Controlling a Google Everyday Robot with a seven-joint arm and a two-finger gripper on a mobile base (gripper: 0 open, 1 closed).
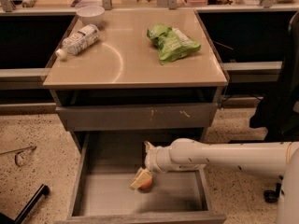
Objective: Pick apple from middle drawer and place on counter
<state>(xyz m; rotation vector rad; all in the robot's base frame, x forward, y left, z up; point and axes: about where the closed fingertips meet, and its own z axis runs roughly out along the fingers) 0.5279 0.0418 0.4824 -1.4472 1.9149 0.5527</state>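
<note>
Apple [147,185] lies on the flat bottom of the open middle drawer [105,192], about mid-width, nearer the front than the back, and clear of both side walls. Tool [142,179] is right at it, and its pale tip covers the apple's left side. The tool is spread, not pinching the apple. Arm [224,155] comes in from the right, low over the drawer and just below the closed upper drawer front [138,116].

As I see it, the step in hand is the grasp.
- I'd want the apple centred in the tool before closing. It's round and smooth, so an off-centre squeeze would likely squirt it across the drawer bottom.
- I'd close firmly but not hard.
- I'd lift only a little at first. The upper drawer front and the edge of the counter surface [140,66] overhang just behind.
- So I'd pull back toward the drawer's front rim, then rise.

For the drop, the counter surface has a bottle [78,40] and bowl [90,14] at the left rear and a green bag [172,43] at the right. The bare stretch between them and toward the front looks best. I'd set the apple down until it rests before letting go, since it may roll on the glossy top.
</note>
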